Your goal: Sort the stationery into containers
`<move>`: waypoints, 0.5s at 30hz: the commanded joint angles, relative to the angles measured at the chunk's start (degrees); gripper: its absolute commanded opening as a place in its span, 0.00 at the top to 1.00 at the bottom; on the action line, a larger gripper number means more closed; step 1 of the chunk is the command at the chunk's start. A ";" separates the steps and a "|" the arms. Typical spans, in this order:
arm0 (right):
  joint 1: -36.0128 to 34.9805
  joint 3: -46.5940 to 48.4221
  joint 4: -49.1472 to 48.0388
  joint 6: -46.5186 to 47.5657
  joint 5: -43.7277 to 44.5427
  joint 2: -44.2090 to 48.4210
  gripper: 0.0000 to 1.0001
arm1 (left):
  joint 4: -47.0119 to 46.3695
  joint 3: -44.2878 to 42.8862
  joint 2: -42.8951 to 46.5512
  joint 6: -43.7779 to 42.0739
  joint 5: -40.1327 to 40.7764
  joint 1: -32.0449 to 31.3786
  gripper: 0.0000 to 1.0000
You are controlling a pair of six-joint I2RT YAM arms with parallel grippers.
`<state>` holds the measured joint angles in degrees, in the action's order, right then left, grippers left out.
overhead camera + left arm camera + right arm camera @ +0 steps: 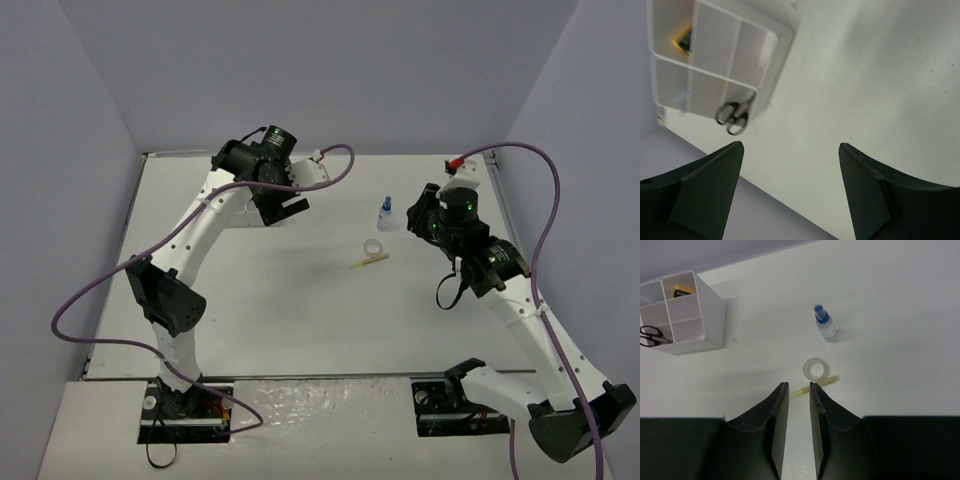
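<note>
Top view: left gripper point(283, 207) just left of centre, right gripper point(418, 215) near bottle point(385, 212). Tape roll point(374, 247) and yellow marker point(368, 262) loose mid-table.

Left wrist: jaws spread, empty, above container block point(760, 50). Scissors point(732, 117) in corner cell, yellow item point(680, 41) in another.

Right wrist: jaws clenched on nothing, facing tape roll. Looks mid-sort; next pick needs reopening, then descent.

A: Bright, even light from overhead. The white table point(300, 320) shows no hard glare.
B: Shadows stay soft, with a faint one beside the blue-capped bottle point(824, 324). Close to the lens, the fingers point(700, 195) of the left gripper point(791, 147) look dark and blurred.
</note>
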<state>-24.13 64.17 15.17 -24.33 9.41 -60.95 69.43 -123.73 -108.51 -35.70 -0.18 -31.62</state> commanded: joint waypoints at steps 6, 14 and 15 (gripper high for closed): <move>-3.04 -12.61 -8.98 -9.05 0.74 -7.72 0.66 | -12.33 24.06 19.88 18.40 -7.63 6.12 0.26; -2.42 -10.86 -16.93 -6.35 0.63 -21.66 0.64 | -21.98 28.39 21.94 24.49 -12.46 18.48 0.26; -2.32 -10.92 -18.23 -6.44 0.47 -23.00 0.64 | -22.84 28.23 21.99 24.72 -12.85 19.59 0.26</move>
<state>-26.96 50.95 4.92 -31.29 9.00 -78.50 55.30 -94.15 -88.03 -15.48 -10.39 -17.06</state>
